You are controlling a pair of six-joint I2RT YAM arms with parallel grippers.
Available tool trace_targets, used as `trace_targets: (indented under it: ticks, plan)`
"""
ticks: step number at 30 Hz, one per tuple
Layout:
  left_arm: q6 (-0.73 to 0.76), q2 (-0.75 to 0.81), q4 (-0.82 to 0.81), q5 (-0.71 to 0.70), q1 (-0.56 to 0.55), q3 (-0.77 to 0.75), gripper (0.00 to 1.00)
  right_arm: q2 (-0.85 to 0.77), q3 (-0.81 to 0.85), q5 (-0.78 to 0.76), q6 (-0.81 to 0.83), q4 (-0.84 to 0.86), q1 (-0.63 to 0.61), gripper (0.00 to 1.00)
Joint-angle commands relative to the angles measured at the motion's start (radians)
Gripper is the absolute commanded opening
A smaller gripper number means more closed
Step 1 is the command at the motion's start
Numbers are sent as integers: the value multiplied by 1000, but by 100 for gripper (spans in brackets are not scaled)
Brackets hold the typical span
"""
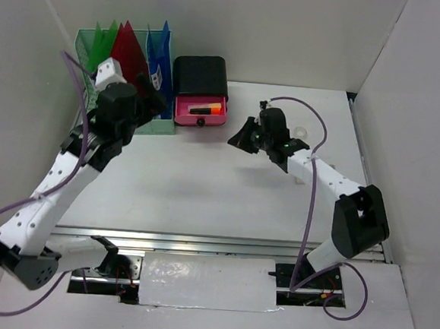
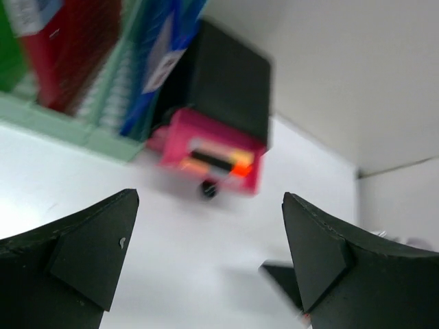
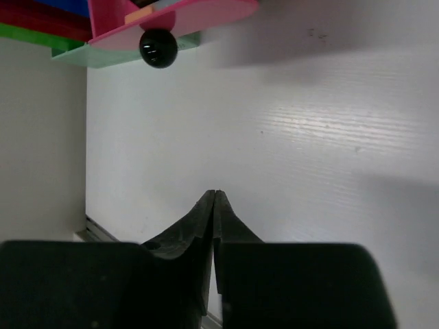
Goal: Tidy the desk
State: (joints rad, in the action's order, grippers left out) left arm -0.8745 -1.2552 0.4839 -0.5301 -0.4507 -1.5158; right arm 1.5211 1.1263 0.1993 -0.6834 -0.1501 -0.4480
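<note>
The desk (image 1: 195,189) fills the top view, a white tabletop with white walls on three sides and a silver rail (image 1: 221,245) along its 6 o'clock edge. The left arm (image 1: 54,186) reaches from 7 o'clock toward 11 o'clock, and the right arm (image 1: 338,190) reaches from 5 o'clock toward 1 o'clock.

At 11 o'clock on the desk stands a mint-green file rack (image 1: 86,46) holding green, red and blue folders. Just beside it, at 12 o'clock, is a black drawer box (image 1: 200,75). Its pink drawer (image 1: 201,110) is pulled out, with something orange and dark inside that I cannot name. The drawer has a black knob (image 3: 158,47).

The left gripper (image 2: 209,199) hovers in front of the rack with its fingers spread wide and nothing between them. The right gripper (image 3: 215,197) is at 4 o'clock from the drawer, above bare desk, fingers pressed together and holding nothing.

A small pale round thing (image 1: 299,131) lies at 2 o'clock; it is too small to name.
</note>
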Motion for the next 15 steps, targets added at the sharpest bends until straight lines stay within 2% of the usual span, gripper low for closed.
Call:
trace_targets:
  ticks: [1,6,10,15]
  plan:
    - [176,132,179,45,12,162,100,0,0,-14,-125,226,-29,0]
    - [319,318,266,39,14,299,100,276,144,-8,-218,242,-69,0]
    - [371,473,251,-27,12,405,100,373,196,-14,-280,349,-67,0]
    - [370,609,179,-37,14,563,100,477,338,6,-252,328,-66,0]
